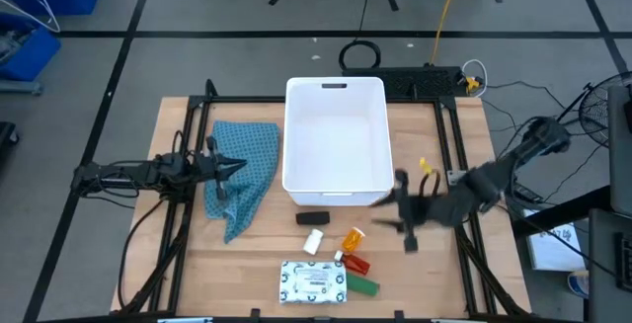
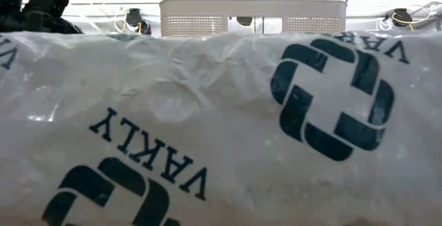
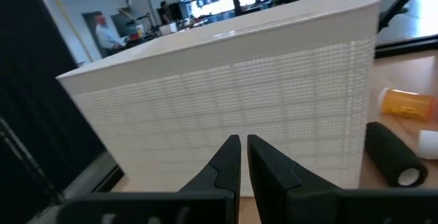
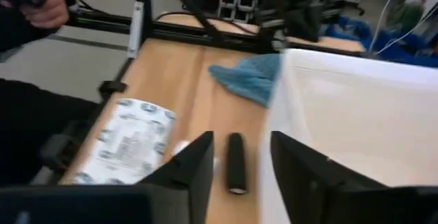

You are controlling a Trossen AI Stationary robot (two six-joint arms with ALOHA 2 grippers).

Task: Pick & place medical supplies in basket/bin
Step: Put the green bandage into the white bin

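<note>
The white bin (image 1: pixel 336 140) stands mid-table; its wall (image 3: pixel 226 114) fills the left wrist view. Near its near wall lie the black block (image 1: pixel 313 219), small white bottle (image 1: pixel 314 241), orange pill bottle (image 1: pixel 353 239), red tube (image 1: pixel 354 262), green piece (image 1: pixel 361 284) and dotted packet (image 1: pixel 314 282). The packet (image 2: pixel 207 129) blocks most of the low view. My right gripper (image 1: pixel 400 212) hangs open off the bin's near right corner, pointing at the table's left; the black block (image 4: pixel 235 162) lies ahead of its fingers (image 4: pixel 239 159). My left gripper (image 1: pixel 232 168), shut (image 3: pixel 243 145), waits over the blue cloth (image 1: pixel 242 170).
The blue cloth (image 4: pixel 250 77) lies left of the bin. Dark frame rails run along the table's left and right sides (image 1: pixel 459 155). Cables lie at the far edge (image 1: pixel 360 56). A person's hand (image 4: pixel 34 1) shows beyond the table. Bare wood lies right of the items (image 1: pixel 425 274).
</note>
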